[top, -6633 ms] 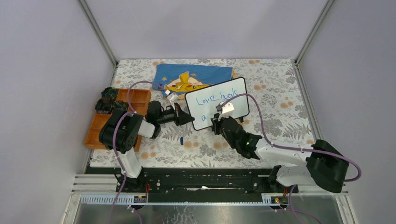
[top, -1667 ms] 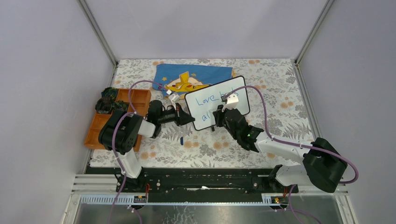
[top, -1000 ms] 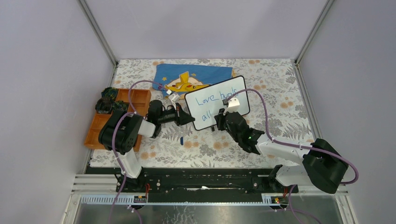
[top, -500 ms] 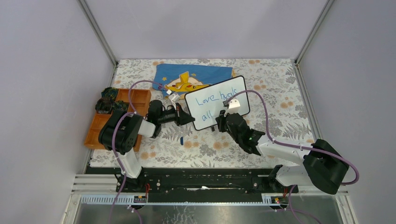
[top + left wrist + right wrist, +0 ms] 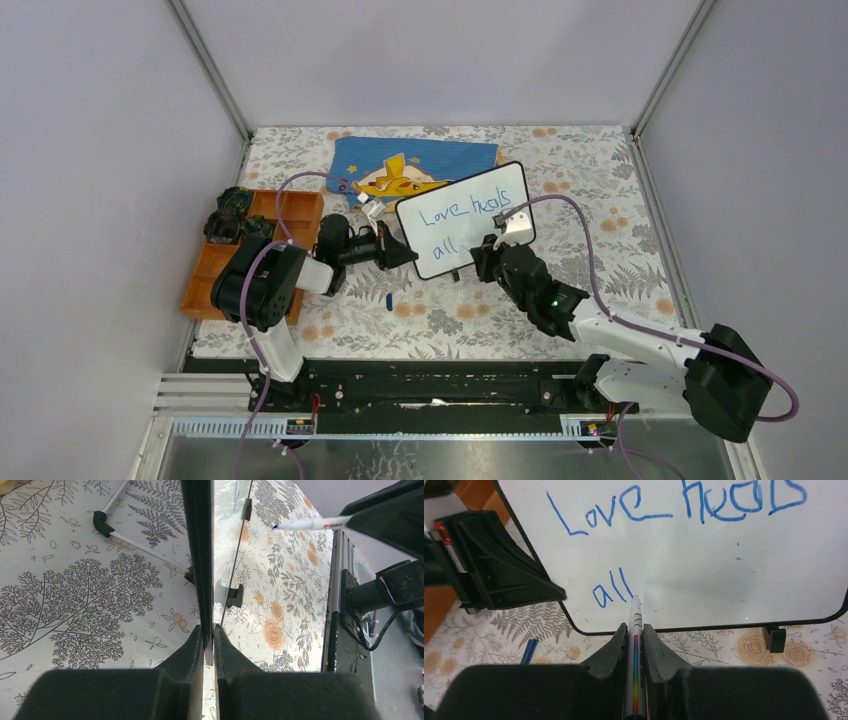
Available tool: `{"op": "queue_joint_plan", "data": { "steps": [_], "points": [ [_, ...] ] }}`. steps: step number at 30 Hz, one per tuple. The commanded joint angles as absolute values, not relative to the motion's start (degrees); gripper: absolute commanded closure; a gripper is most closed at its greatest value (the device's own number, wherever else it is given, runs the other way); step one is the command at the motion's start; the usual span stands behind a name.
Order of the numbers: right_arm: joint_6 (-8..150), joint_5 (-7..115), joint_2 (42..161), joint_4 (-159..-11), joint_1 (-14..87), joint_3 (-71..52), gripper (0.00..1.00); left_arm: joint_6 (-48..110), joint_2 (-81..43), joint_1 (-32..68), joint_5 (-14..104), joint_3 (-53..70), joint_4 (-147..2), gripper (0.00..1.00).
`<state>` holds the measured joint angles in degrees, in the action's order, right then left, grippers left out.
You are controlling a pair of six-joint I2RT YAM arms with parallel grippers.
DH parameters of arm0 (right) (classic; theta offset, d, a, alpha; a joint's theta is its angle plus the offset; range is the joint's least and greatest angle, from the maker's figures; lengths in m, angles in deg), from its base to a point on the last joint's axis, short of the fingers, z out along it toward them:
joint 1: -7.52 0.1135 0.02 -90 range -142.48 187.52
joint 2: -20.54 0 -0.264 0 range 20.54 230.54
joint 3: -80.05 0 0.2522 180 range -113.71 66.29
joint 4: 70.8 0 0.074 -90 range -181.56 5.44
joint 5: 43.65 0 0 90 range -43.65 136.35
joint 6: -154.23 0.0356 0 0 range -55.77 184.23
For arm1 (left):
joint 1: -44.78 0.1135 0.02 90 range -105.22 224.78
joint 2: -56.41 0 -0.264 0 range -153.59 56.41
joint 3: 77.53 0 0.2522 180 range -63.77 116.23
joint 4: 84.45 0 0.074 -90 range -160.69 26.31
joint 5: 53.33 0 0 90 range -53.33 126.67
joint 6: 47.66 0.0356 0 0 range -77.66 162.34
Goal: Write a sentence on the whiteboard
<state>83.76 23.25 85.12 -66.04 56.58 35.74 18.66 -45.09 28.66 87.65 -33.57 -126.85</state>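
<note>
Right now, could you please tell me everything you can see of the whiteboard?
The whiteboard is a small glossy white panel with a thin black rim, rounded corners and little black feet. It stands tilted on the floral tablecloth, the left gripper shut on one short edge. Blue handwriting reads "Love heals all" in two lines; the marker in the right gripper points at "all".

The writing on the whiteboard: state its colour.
Blue. The sentence shows best in the right wrist view.

The whiteboard [image 5: 480, 235] bears the sentence [image 5: 440, 214] in blue, "Love heals" above "all". The left gripper [image 5: 405, 255] touches its left edge; the right gripper [image 5: 482, 258] sits at its lower edge. A blue cloth [image 5: 440, 158] lies behind it, an orange tray [image 5: 215, 265] well left.
</note>
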Motion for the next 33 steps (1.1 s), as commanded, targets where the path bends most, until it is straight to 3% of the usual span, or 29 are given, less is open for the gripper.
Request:
{"op": "queue_joint_plan", "data": {
  "steps": [1,11,18,27,33],
  "points": [
    [82.01,22.76,79.42,-65.57,56.11,36.28,1.00,21.95,-45.37,27.46,86.14,-33.84,-121.49,1.00],
    [76.74,27.89,65.44,-67.16,57.47,38.84,1.00,21.68,-45.91,27.46,86.33,-33.54,-121.56,1.00],
    [74.05,22.33,68.98,-65.83,63.20,37.61,1.00,21.68,-45.91,27.46,86.29,-33.53,-121.58,1.00],
    [77.87,13.85,77.02,-56.65,63.50,40.04,1.00,21.63,-45.80,27.46,86.28,-33.58,-121.46,1.00],
    [84.87,17.81,78.49,-57.51,60.99,41.19,1.00,21.60,-45.77,27.30,86.07,-33.53,-121.35,1.00]
  ]
}}
